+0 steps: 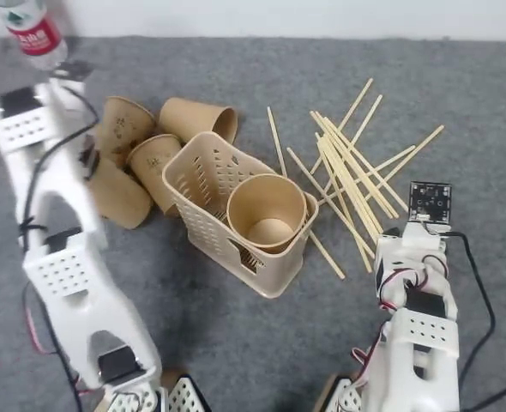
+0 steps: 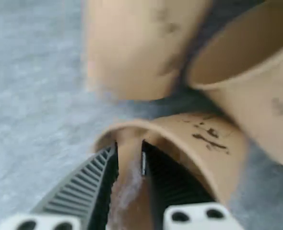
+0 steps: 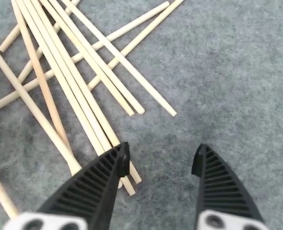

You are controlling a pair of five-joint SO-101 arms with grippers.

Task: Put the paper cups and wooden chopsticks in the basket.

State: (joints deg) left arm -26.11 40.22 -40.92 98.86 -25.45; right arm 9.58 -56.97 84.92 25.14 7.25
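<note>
**Left fingers reaching into a cup, right fingers spread beside the sticks**

I'm watching the left gripper [image 2: 129, 155] reaching into the mouth of a paper cup [image 2: 199, 143] that is lying on its side. Its fingers [image 2: 100, 179] are sitting narrow, both inside the mouth. Just beyond the fingertips, two more cups [image 2: 132, 48] are lying close together, nearly touching this one.

The right gripper [image 3: 161, 155] is hanging over the grey carpet [image 3: 228, 72] with its jaws spread wide and nothing between them. The chopsticks [image 3: 76, 91] are fanning out ahead of and beside one finger, and that finger's tip is overlapping the ends of a few of them. The other finger is sitting over bare carpet, well apart from any stick.

From above, I'm seeing the basket [image 1: 203, 176] standing between the two arms with a single cup [image 1: 268, 215] upright inside it. The loose cups are lying on its left-arm side and the sticks on its right-arm side. A bottle [image 1: 30, 30] is standing at the far edge, beyond the left arm.
</note>
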